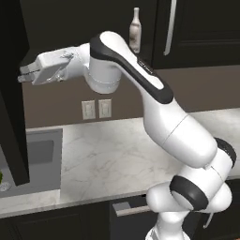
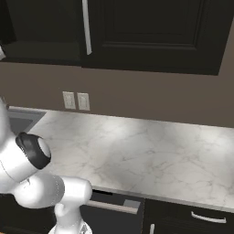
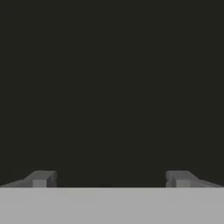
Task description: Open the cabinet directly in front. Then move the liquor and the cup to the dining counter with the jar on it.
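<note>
My gripper point(image 3: 109, 179) has its jaws spread wide, holding nothing, pressed up close to the dark swung-out left door point(image 1: 11, 93) of the cabinet point(image 2: 151, 32). Below me the marble worktop point(image 1: 117, 154) lies bare. Further back, the liquor point(image 1: 135, 30) stands upright on the opened shelf, just behind my elbow. The risk, as I judge it: if I swing toward the bottle, my upper arm may clip it and topple it, or my wrist may catch the door edge. I cannot see the cup.
</note>
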### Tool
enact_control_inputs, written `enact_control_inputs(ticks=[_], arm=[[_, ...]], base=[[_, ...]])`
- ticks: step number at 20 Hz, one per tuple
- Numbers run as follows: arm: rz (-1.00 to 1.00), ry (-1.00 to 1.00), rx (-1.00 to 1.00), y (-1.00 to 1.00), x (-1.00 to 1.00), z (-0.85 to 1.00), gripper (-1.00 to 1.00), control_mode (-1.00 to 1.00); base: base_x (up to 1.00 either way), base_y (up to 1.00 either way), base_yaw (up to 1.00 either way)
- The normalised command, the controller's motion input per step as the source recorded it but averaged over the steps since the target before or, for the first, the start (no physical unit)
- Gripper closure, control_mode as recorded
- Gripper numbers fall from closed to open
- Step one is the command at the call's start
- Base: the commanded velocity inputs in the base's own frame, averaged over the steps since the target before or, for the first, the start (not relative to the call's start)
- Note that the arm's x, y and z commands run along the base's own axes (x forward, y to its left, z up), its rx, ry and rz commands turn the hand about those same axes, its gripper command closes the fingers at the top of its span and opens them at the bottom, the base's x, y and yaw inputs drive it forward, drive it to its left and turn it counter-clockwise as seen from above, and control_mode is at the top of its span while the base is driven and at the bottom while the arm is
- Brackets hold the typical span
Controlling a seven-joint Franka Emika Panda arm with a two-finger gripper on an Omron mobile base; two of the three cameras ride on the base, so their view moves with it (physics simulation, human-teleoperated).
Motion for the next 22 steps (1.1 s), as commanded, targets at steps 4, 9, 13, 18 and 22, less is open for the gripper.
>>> enact_control_inputs(ticks=[4, 9, 13, 18, 22], arm=[[-0.13, -0.08, -0.01, -1.00, -0.10, 0.00, -1.00, -1.00], [-0.28, -0.15, -0.12, -1.00, -0.23, -0.12, -1.00, -1.00], [-0.30, -0.23, -0.12, -1.00, -0.29, -0.12, -1.00, -1.00], [-0.31, -0.24, -0.04, -1.00, -0.16, -0.04, -1.00, -1.00], [-0.39, -0.28, 0.01, -1.00, 0.00, 0.00, -1.00, -1.00]], base=[[0.00, 0.00, 0.00], [0.00, 0.00, 0.00], [0.00, 0.00, 0.00], [0.00, 0.00, 0.00], [0.00, 0.00, 0.00]])
